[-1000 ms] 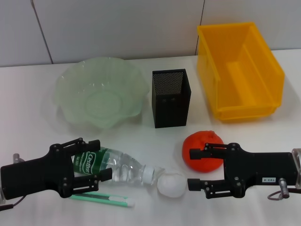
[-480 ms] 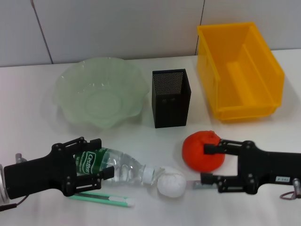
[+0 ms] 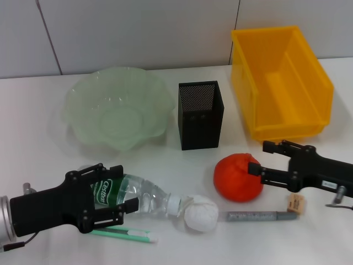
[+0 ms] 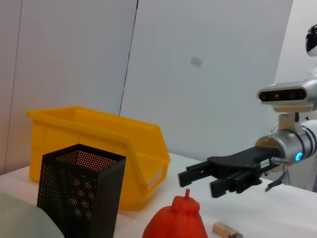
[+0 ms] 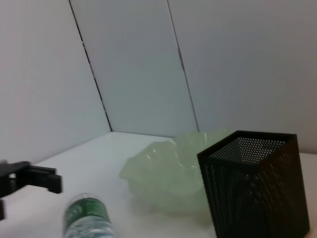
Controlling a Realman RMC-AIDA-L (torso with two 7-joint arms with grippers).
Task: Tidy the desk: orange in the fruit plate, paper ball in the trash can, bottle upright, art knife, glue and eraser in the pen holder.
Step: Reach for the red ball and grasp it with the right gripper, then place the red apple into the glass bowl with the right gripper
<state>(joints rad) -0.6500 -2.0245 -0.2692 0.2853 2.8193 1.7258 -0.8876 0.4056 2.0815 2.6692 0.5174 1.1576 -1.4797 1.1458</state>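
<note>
A clear bottle (image 3: 138, 196) with a green label lies on its side near the front. My left gripper (image 3: 107, 190) stands open with its jaws on either side of the bottle's base end. The white paper ball (image 3: 201, 213) touches the bottle's cap. The orange (image 3: 238, 176) sits to the right of it, and my right gripper (image 3: 261, 158) hangs open just right of the orange, apart from it. A grey art knife (image 3: 256, 216) and a tan eraser (image 3: 296, 203) lie in front of the orange. A green stick (image 3: 124, 236) lies in front of the bottle.
The pale green fruit plate (image 3: 116, 110) stands at the back left, the black mesh pen holder (image 3: 201, 115) in the middle, and the yellow bin (image 3: 281, 77) at the back right. The left wrist view shows the pen holder (image 4: 81, 191), bin (image 4: 99, 144) and orange (image 4: 176, 220).
My right gripper has drawn back to the right and away from the orange, uncovering the art knife and eraser. My left gripper has edged right along the bottle.
</note>
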